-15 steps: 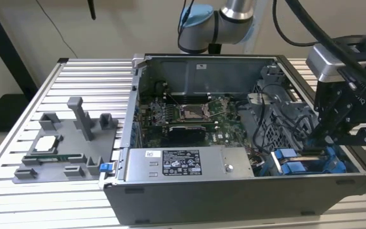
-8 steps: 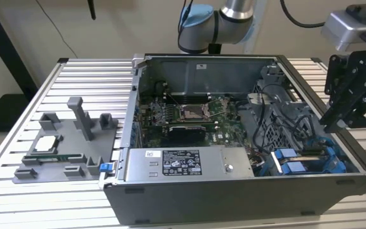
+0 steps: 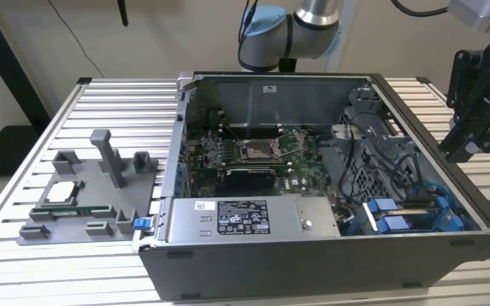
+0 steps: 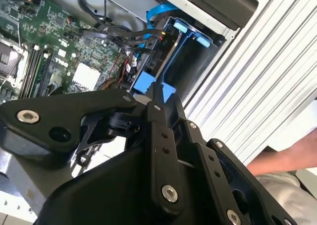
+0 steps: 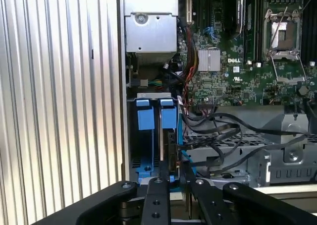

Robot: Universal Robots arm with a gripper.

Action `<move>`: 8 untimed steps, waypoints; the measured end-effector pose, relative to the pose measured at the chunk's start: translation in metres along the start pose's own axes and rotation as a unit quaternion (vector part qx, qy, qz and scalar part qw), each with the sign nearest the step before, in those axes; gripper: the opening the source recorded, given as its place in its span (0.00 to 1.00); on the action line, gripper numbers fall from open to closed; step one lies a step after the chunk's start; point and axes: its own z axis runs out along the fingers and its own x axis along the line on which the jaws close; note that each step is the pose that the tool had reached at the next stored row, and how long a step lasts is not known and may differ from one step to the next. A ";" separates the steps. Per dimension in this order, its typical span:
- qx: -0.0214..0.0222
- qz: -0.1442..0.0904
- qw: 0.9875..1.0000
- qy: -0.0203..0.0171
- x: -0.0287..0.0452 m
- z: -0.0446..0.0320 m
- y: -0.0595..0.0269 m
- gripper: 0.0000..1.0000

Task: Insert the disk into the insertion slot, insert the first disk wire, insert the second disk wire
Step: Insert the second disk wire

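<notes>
The open computer case [image 3: 330, 255] lies on a slatted table. In its corner at the exterior view's right is the grey drive cage with the insertion slot [image 3: 398, 220] [image 5: 148, 145]. Two blue carrier fronts [image 5: 143, 117] [image 5: 167, 115] sit side by side in the cage; a disk's silver body is hidden, and I cannot tell which carrier holds the disk. Black and blue wires [image 5: 218, 128] [image 4: 124, 34] run loose beside the cage. My gripper [image 3: 466, 150] [image 5: 174, 158] [image 4: 157, 88] hangs above the cage, shut, with nothing seen between its fingers.
The green motherboard [image 3: 245, 153] and a silver power supply [image 3: 245, 220] lie inside the case. A grey fixture [image 3: 92, 191] holding a chip and a memory stick stands at the exterior view's left. A person's arm [image 4: 277, 160] shows beside the table.
</notes>
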 end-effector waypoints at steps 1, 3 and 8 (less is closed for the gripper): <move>0.000 0.000 1.000 0.000 -0.0002 -0.0022 0.0000 1.00; 0.000 0.000 1.000 0.000 -0.0004 -0.0048 -0.0001 1.00; 0.000 0.000 1.000 0.000 -0.0005 -0.0051 -0.0001 1.00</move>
